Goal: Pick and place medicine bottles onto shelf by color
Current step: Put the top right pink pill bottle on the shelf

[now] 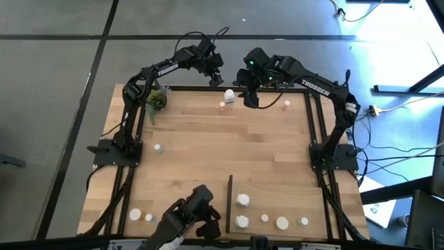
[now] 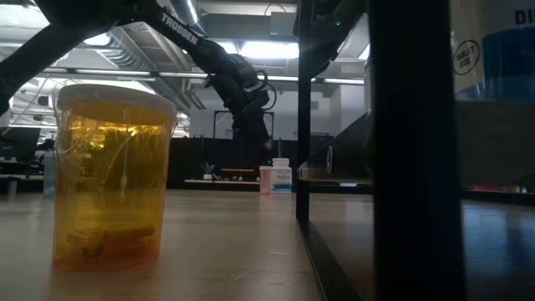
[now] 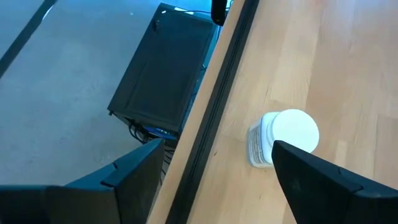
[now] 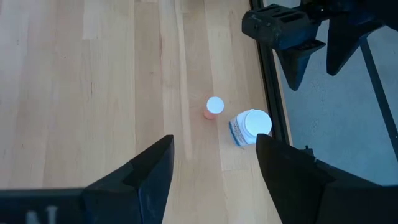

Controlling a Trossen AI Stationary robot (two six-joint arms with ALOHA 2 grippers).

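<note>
Medicine bottles, high view: a white bottle (image 1: 229,96) stands at the table's far edge with a small pinkish bottle (image 1: 222,106) just beside it; another small pinkish one (image 1: 286,105) stands further right along that edge; a small white one (image 1: 158,148) is alone on the left.
Shelf, high view: the light-wood panel (image 1: 277,198) with its black strip (image 1: 229,203) fills the near right corner and carries five bottles, among them a large white one (image 1: 243,200).
Near left corner, high view: two white-capped bottles (image 1: 135,214).
Left gripper, high view: (image 1: 216,73) raised over the far edge just beyond the white bottle, jaws spread, holding nothing.
Right gripper, high view: (image 1: 250,96) near that bottle's right side, jaws apart and empty.
Plant, high view: (image 1: 155,101) at the far left corner.
Low view: an amber bottle (image 2: 113,174) stands close; the far white bottle (image 2: 281,175) and its pinkish neighbour (image 2: 265,179) touch or nearly so.
Left wrist view: fingers (image 3: 314,180) parted above the white bottle (image 3: 283,138).
Right wrist view: fingers (image 4: 149,171) parted, both bottles (image 4: 250,126) between them and further off.
</note>
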